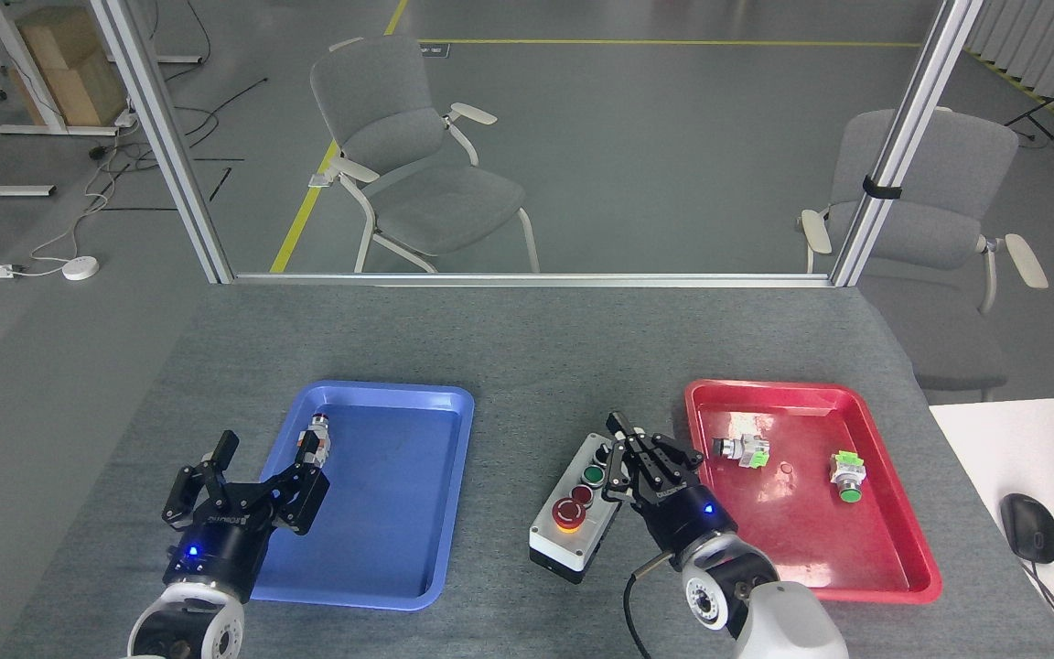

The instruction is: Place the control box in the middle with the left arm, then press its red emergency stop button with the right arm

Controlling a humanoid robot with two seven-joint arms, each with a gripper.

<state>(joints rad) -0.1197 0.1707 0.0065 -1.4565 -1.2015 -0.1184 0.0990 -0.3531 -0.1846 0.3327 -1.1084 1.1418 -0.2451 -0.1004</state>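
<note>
Control box (579, 510): sits on the bare grey tabletop (527, 339) between the two trays, nothing gripping it; placing looks done, pressing is the step in hand.
Left gripper (243, 485): near the front left, over the near-left edge of the blue tray (399, 403), fingers spread wide and empty, well apart from the box.
Right gripper (650, 458): over the far right part of the box, claws drawn close together with nothing between them, tips pointing away from me.
Emergency stop button (568, 515): big red cap with a yellow ring, at the near end of the box's row; the claw tips appear to lie beyond it, nearer the green button (593, 475).
How to press well: I judge the right gripper should pull back toward me until the closed tips are centred over the big red cap, then push straight down; closed claws make a firmer pusher.
Risk: an off-centre push could tip or slide the box, or catch the small red button (582, 495) instead.
Farther off: red tray (893, 549) holds two loose push-buttons, best left alone.
</note>
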